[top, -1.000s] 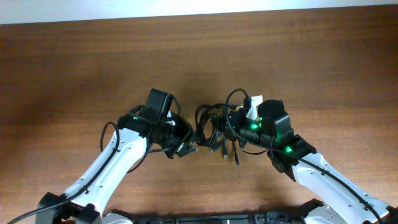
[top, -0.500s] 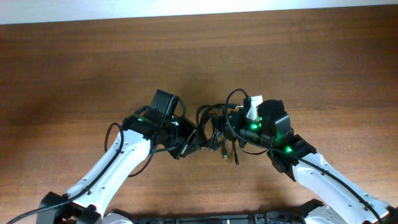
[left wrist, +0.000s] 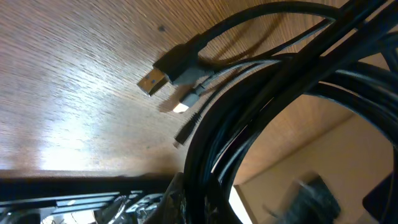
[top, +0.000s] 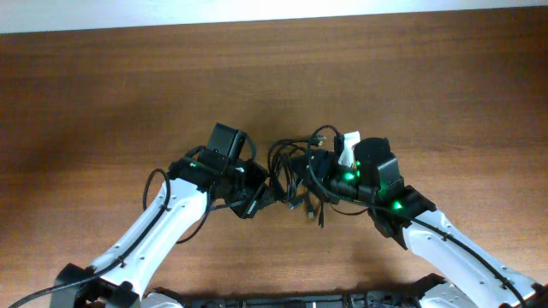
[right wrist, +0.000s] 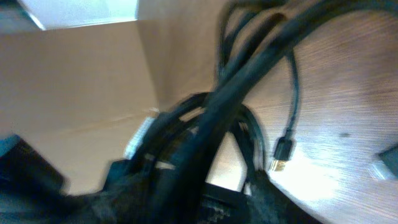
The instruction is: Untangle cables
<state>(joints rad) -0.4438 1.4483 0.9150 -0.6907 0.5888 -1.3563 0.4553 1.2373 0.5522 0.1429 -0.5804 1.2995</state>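
The cables (top: 295, 175) hang as 1 black tangle above the brown counter (top: 128, 103), directly between the 2 claws.

The left claw (top: 262, 193) sits at the tangle's left edge, pressed together on the cables. In the left wrist view a thick bundle of black strands (left wrist: 261, 93) sweeps from the upper right down into that claw at the bottom of the frame. Ahead of the claw and to the left of the bundle, a flat metal-tipped plug (left wrist: 163, 74) hangs over the wood. A smaller plug end (left wrist: 185, 104) with a light tip lies just beside it, and a 3rd thin dark tip is close by.

The right claw (top: 324, 168) is at the tangle's right edge, and from above loops of cord hide its fingers. Its wrist view is blurred. Several strands (right wrist: 230, 87) cross close in front of the claw, and it is partly spread, but I cannot tell whether it is pinching anything. To the right of the claw in that view, a thin cord drops to a small plug (right wrist: 281, 154) with a gold tip, hanging over the counter.

From above, loose ends (top: 318, 214) trail out of the tangle on the near side, between and below both claws. On the far side, 1 loop (top: 321, 133) arches just beside the right claw.
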